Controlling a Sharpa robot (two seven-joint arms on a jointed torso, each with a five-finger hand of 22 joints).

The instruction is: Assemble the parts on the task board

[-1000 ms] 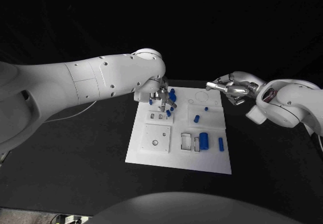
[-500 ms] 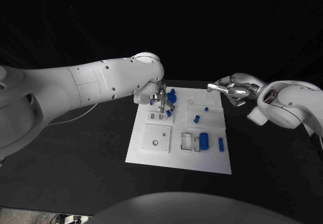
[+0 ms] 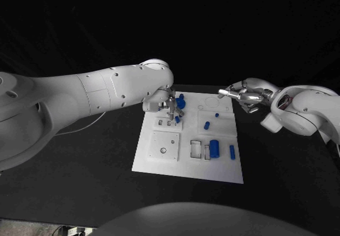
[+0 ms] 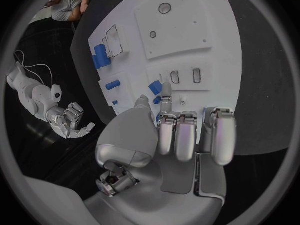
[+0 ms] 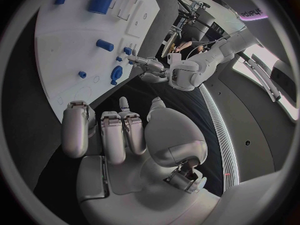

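Black table spreads beneath the white task board, the landmark at the centre of the scene. White left arm reaches in over the board's far left corner, while the right arm hangs off the board's far right corner. Silver left hand hovers low over that far left corner, its fingers pointing down toward a small blue part standing there; whether they actually pinch it cannot be told. Right hand floats just beyond the board's far right edge, well apart from the parts, fingers loosely spread and holding nothing.

On the board's near half, a thick blue cylinder lies beside a white recess, with a thin blue pin just to its right. Nearer the board's middle lies a short blue peg, and farther back a tiny blue stud. A blue knobbed part sits at the far left, right beside the left hand.
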